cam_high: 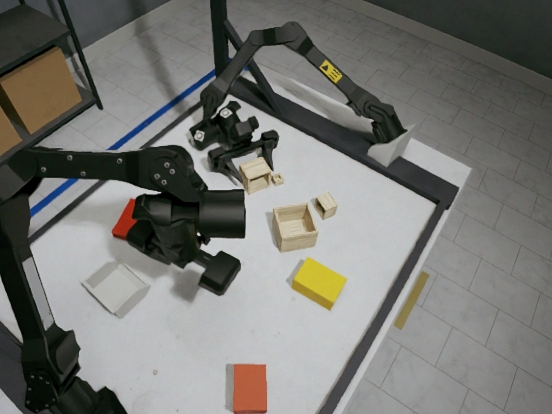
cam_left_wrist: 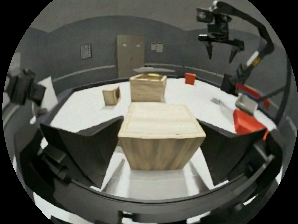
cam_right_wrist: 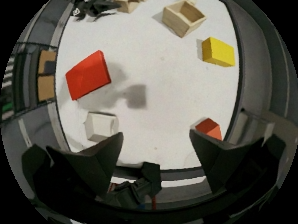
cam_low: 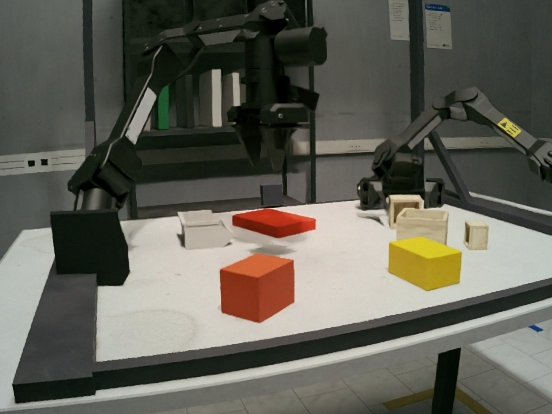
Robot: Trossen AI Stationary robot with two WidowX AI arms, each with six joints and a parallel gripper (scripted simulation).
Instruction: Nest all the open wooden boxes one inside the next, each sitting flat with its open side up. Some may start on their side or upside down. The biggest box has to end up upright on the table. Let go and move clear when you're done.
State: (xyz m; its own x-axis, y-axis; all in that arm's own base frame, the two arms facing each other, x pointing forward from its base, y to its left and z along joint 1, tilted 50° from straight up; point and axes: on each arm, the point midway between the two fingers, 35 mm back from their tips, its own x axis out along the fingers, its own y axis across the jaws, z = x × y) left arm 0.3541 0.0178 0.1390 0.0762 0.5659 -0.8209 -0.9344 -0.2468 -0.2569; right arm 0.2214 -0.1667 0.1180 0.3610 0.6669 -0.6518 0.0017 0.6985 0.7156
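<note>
And here on the left the right end effector (cam_high: 175, 245) (cam_low: 264, 166) (cam_left_wrist: 219, 61) (cam_right_wrist: 156, 134) hangs high over the bench (cam_high: 190, 345) (cam_low: 150, 320) (cam_left_wrist: 75, 112) (cam_right_wrist: 165, 120), fingers apart, nothing in them. Then the left end effector (cam_high: 255, 176) (cam_low: 402, 195) (cam_left_wrist: 158, 120) (cam_right_wrist: 95, 9) — released, wide open — straddles the medium wooden box (cam_high: 256, 186) (cam_low: 391, 212) (cam_left_wrist: 162, 150) (cam_right_wrist: 130, 5), which lies on its side with the tiny box (cam_high: 278, 179) just beside it. Next comes the biggest box (cam_high: 298, 239) (cam_low: 422, 225) (cam_left_wrist: 147, 90) (cam_right_wrist: 176, 21), upright and open-topped on the bench — and near it the small box (cam_high: 328, 205) (cam_low: 479, 236) (cam_left_wrist: 110, 96), on its side!

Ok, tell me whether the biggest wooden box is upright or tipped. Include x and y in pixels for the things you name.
Upright: the biggest box (cam_high: 296, 239) (cam_low: 422, 225) (cam_left_wrist: 147, 90) (cam_right_wrist: 176, 22) shows its open side facing up.
</note>
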